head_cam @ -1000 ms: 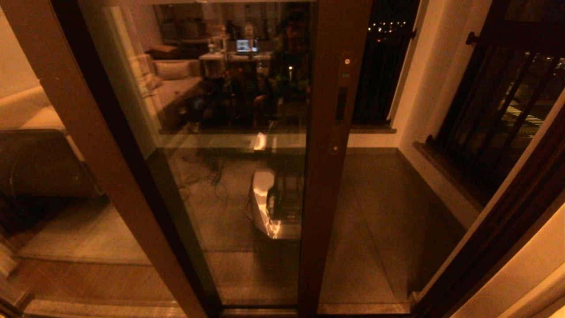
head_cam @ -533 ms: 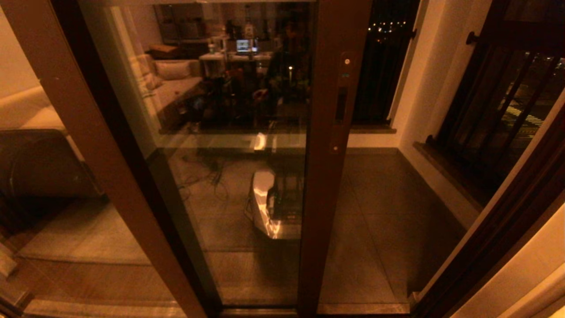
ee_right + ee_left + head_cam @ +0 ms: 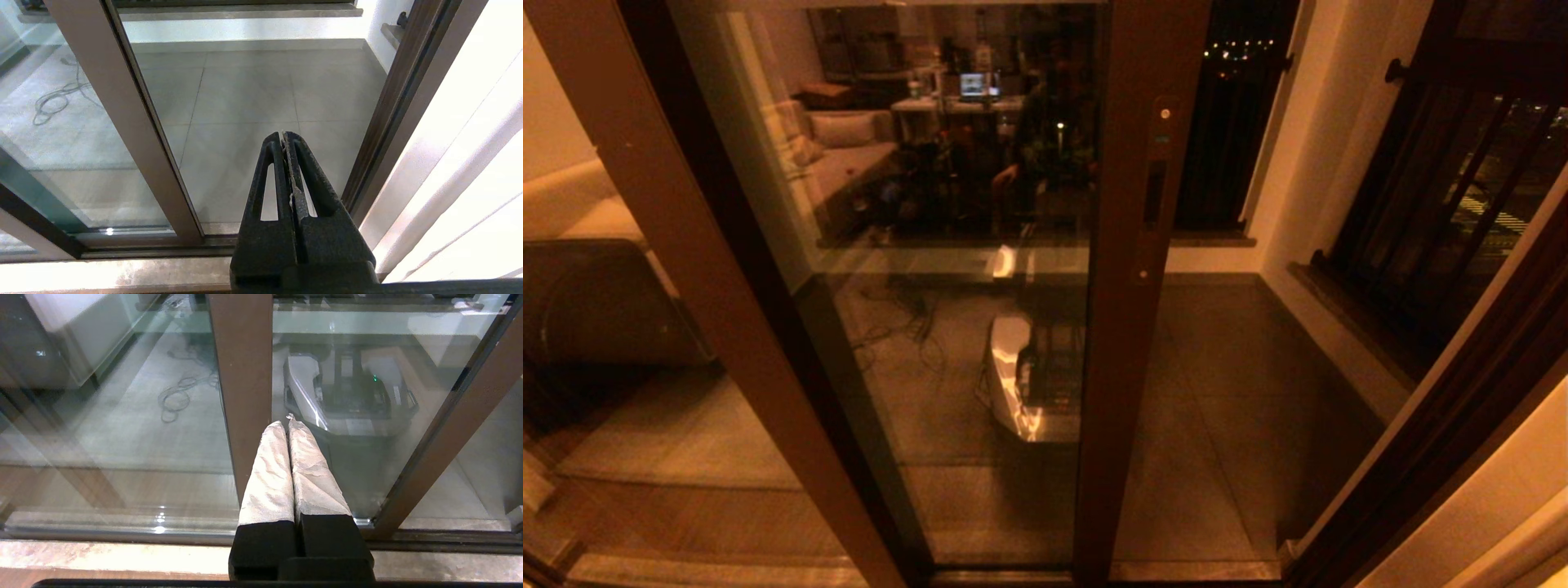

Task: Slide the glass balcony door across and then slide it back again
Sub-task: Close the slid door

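Note:
The glass balcony door [image 3: 947, 245] stands partly slid to the left, its reddish-brown stile [image 3: 1131, 343] upright in the middle of the head view. The stile carries a dark handle slot [image 3: 1153, 192] and a small lock [image 3: 1165, 113]. Neither arm shows in the head view. My left gripper [image 3: 286, 424] is shut with nothing in it, low down in front of the glass, its white-wrapped fingers [image 3: 269, 473] pressed together. My right gripper [image 3: 283, 136] is shut and empty, facing the opening to the right of the stile [image 3: 122, 122].
The other panel's plain brown post [image 3: 686, 245] slants on the left. Right of the stile the tiled balcony floor [image 3: 1225, 392] lies open up to the dark door jamb [image 3: 1437, 425]. A dark railing [image 3: 1445, 188] runs beyond. The floor track [image 3: 143, 250] crosses below.
The door and both grippers have not moved. Only a reflection in the glass shifts slightly.

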Controlling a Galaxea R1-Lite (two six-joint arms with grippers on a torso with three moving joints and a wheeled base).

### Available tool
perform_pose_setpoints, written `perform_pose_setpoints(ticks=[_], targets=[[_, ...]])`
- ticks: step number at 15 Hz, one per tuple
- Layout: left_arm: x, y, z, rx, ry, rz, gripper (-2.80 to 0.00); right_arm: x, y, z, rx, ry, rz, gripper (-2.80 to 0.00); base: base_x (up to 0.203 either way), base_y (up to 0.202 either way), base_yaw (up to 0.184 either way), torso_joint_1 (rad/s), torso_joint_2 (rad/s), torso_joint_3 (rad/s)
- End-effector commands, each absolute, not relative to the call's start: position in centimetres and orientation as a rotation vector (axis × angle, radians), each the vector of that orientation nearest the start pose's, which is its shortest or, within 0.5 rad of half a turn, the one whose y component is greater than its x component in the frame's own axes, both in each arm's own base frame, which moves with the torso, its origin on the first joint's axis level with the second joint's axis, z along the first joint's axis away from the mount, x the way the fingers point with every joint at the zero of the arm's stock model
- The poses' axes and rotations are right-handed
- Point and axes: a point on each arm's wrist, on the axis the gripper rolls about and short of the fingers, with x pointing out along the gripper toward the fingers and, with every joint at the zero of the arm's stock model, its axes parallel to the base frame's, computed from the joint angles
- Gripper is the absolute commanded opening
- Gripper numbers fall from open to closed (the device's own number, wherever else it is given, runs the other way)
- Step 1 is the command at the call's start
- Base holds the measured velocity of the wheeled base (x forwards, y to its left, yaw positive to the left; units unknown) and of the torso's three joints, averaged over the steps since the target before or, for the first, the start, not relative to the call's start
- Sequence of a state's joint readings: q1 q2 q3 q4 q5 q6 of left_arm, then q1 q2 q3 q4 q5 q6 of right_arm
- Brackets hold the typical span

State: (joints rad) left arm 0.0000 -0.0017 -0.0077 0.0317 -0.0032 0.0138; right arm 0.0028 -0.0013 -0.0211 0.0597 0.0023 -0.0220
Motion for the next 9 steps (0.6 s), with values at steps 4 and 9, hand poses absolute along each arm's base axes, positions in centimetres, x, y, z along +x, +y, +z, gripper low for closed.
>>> perform_pose_setpoints(ticks=[4,9], targets=[[-2.4,0.0,7.4,0.014,0.021,-0.003,-2.8,-3.6,0.2,11.9,-0.041,-0.069,0.112,-2.8,0.0,0.0,0.0,0.0,0.0,0.0],[-2.4,0.0,7.4,0.014,0.021,-0.004,-2.8,0.6,0.8,21.5,0.079,0.091,0.36,-2.8,0.0,0.0,0.0,0.0,0.0,0.0]])
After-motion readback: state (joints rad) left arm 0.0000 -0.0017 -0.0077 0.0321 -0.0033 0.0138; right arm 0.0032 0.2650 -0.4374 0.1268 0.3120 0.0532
